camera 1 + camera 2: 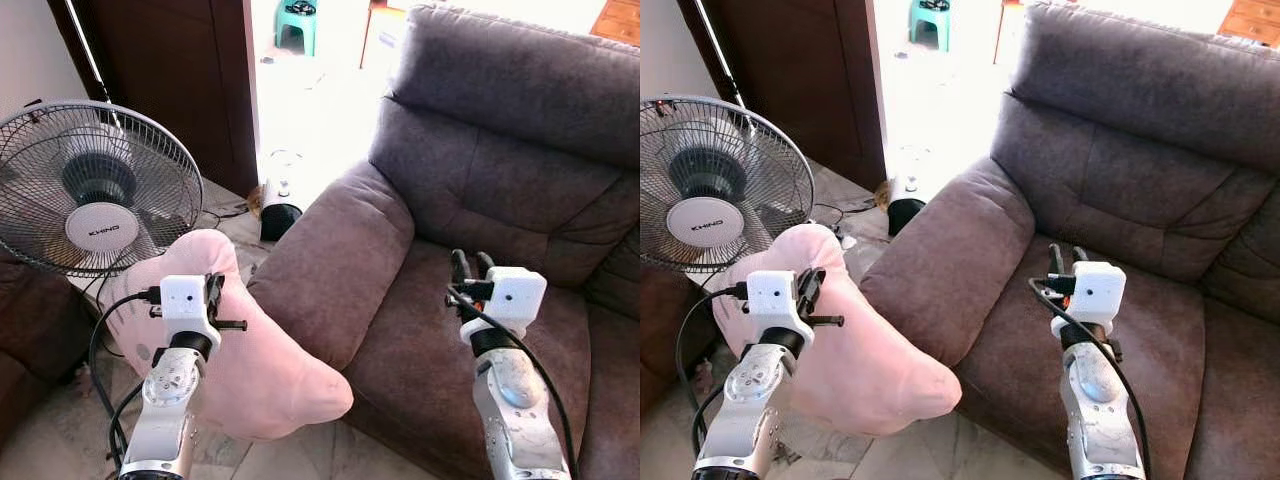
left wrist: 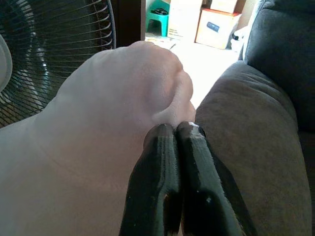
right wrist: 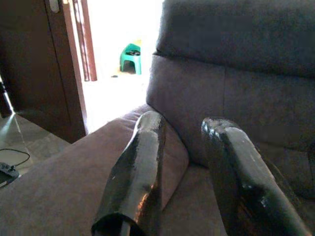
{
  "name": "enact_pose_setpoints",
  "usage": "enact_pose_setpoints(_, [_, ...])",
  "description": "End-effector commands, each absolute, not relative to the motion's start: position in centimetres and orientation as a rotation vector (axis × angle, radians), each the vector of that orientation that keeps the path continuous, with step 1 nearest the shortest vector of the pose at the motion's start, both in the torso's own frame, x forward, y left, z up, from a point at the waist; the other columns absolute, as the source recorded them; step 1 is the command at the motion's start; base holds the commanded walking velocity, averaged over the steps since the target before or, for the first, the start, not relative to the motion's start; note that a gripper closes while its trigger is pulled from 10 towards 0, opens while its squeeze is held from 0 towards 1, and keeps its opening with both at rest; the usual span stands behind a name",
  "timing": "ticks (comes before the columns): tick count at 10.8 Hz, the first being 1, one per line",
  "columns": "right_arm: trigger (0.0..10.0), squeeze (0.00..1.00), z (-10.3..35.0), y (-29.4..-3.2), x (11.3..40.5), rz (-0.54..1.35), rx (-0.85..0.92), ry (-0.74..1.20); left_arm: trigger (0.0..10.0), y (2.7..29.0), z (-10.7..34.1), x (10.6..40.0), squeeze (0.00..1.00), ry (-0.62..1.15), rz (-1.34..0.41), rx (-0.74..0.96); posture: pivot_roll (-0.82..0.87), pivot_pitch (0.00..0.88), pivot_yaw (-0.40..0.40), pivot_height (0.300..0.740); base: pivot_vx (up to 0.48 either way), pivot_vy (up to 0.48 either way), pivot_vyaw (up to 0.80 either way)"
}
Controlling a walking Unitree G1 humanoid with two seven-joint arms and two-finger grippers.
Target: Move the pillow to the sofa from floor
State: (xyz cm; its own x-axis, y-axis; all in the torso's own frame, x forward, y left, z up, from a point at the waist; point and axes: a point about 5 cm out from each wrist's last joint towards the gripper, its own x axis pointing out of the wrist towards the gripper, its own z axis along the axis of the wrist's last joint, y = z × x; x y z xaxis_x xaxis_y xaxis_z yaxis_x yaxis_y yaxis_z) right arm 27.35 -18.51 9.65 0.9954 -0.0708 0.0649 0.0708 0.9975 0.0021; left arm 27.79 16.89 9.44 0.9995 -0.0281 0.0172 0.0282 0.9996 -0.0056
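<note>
Two grippers | left gripper (image 2: 176,129) jaws clenched against pillow (image 1: 265,375) | right gripper (image 3: 187,128) jaws parted, over sofa (image 1: 520,190)

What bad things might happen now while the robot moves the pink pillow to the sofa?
1. The left pincer looks shut on just a small fold of the pink pillow, so the pillow might slip free.
2. The fan stands right beside the pillow; a swing could bump it.
3. The pillow sits outside the sofa's armrest and could snag on it if not lifted high enough. The open right pincer hovers over the seat, not helping.
</note>
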Motion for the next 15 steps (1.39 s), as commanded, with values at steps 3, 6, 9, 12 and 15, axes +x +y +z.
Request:
enact_pose_setpoints(3, [10.0, 0.00, 8.27, -19.75, 27.01, -0.139, 0.043, -0.005, 10.0, 16.56, 11.84, 28.29, 0.00, -0.138, -0.058, 0.005, 0.06, 0.000, -0.033, 0.740, 0.000, 0.000, -0.40])
enact_pose_setpoints(6, [10.0, 0.00, 8.23, -19.48, 27.06, -0.120, 0.050, -0.006, 10.0, 16.55, 11.81, 28.34, 0.00, -0.140, -0.061, 0.006, 0.06, 0.000, -0.034, 0.740, 0.000, 0.000, -0.71])
enact_pose_setpoints(9, [10.0, 0.00, 8.47, -19.32, 27.20, -0.109, 0.041, -0.029, 10.0, 16.48, 12.01, 28.42, 0.00, -0.147, -0.062, 0.005, 0.06, 0.000, -0.037, 0.740, 0.000, 0.000, -0.47])
enact_pose_setpoints(12, [10.0, 0.00, 8.45, -19.23, 27.15, -0.109, 0.036, -0.034, 10.0, 16.42, 11.96, 28.30, 0.00, -0.147, -0.068, 0.045, 0.06, 0.000, -0.038, 0.740, 0.000, -0.119, 0.00])
enact_pose_setpoints(15, [10.0, 0.00, 8.49, -19.37, 27.25, -0.115, 0.033, -0.039, 10.0, 16.66, 11.95, 28.36, 0.00, -0.145, -0.049, 0.033, 0.06, 0.000, -0.041, 0.740, 0.000, -0.232, 0.00])
